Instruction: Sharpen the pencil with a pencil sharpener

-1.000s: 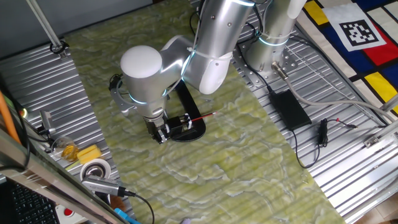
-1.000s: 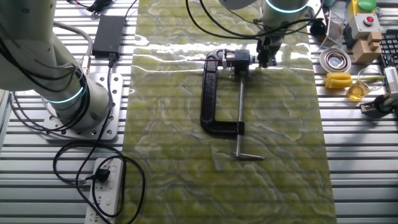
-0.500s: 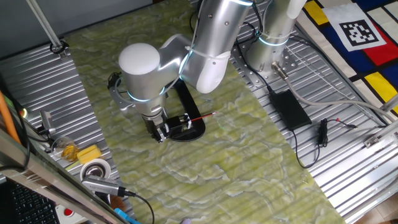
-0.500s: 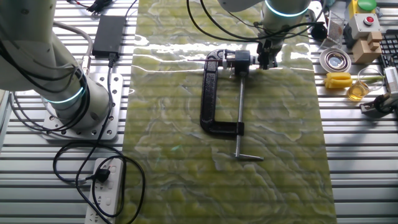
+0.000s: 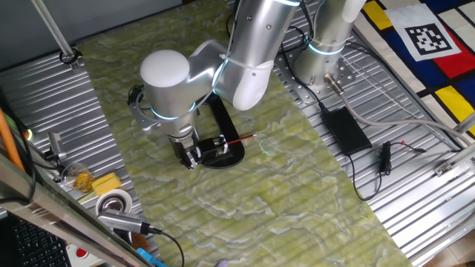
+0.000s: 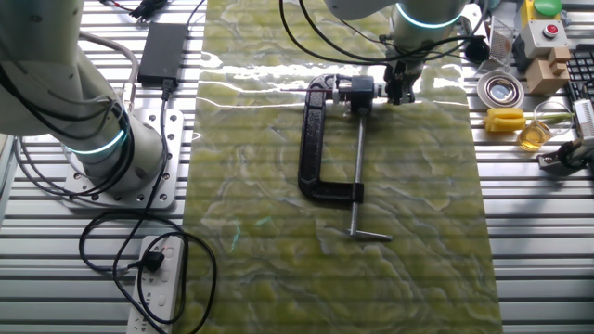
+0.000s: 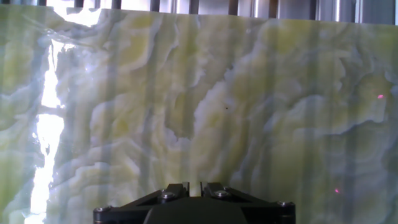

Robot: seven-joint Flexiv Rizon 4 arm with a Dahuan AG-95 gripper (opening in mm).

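The pencil sharpener point(image 5: 231, 156) is a black device on an oval base, standing on the green marbled mat. Its black C-shaped frame point(image 6: 311, 139) and silver rod point(image 6: 360, 158) show in the other fixed view. The red pencil point(image 5: 241, 139) sticks out of it to the right, lying nearly level. I cannot make the pencil out in the other fixed view. My gripper point(image 5: 191, 159) point(image 6: 401, 91) hangs low at the sharpener's end, just beside its small white parts. In the hand view my gripper point(image 7: 193, 186) has its fingers almost together, with only mat beyond them.
A flat black power brick point(image 5: 345, 127) point(image 6: 162, 51) lies on the metal table beside the mat. A tape roll point(image 5: 113, 202) point(image 6: 499, 90) and a yellow object point(image 5: 106, 183) point(image 6: 506, 119) sit near the gripper's side. A second arm's base point(image 6: 102, 139) and a power strip point(image 6: 158, 278) stand opposite.
The arm has shifted only a little, the gripper staying at the sharpener's end. The pencil and sharpener have not moved.
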